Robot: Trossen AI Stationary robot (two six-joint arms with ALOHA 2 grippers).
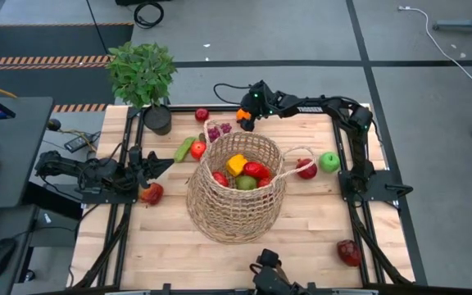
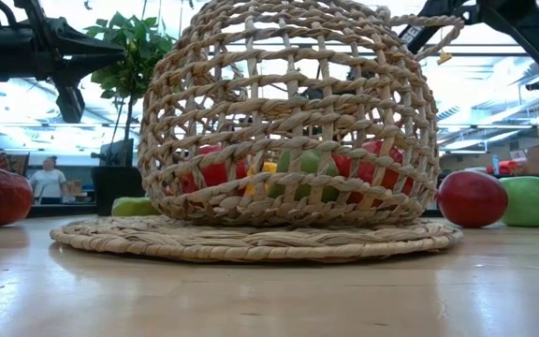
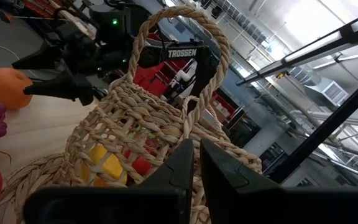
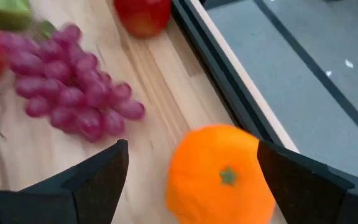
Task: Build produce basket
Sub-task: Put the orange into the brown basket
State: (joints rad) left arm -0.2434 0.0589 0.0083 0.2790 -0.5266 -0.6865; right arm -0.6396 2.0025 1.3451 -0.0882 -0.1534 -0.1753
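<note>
On the pale planked wooden table [image 1: 301, 238] with its black frame, set on a grey floor, the left gripper [image 1: 156, 166] sits at the left edge with fingers pressed together, a red apple [image 1: 152, 193] just beside it. The round open-weave wicker basket [image 1: 236, 215] stands mid-table (peppers and apples piled inside). At the far edge the right gripper [image 4: 188, 177] hangs spread around a dimpled orange [image 4: 221, 175], glossy purple grapes [image 4: 73, 87] nearby.

A potted plant [image 1: 144, 78] stands at the tabletop's [image 1: 318, 246] far left corner; a person [image 2: 47, 181] stands in the room behind.
</note>
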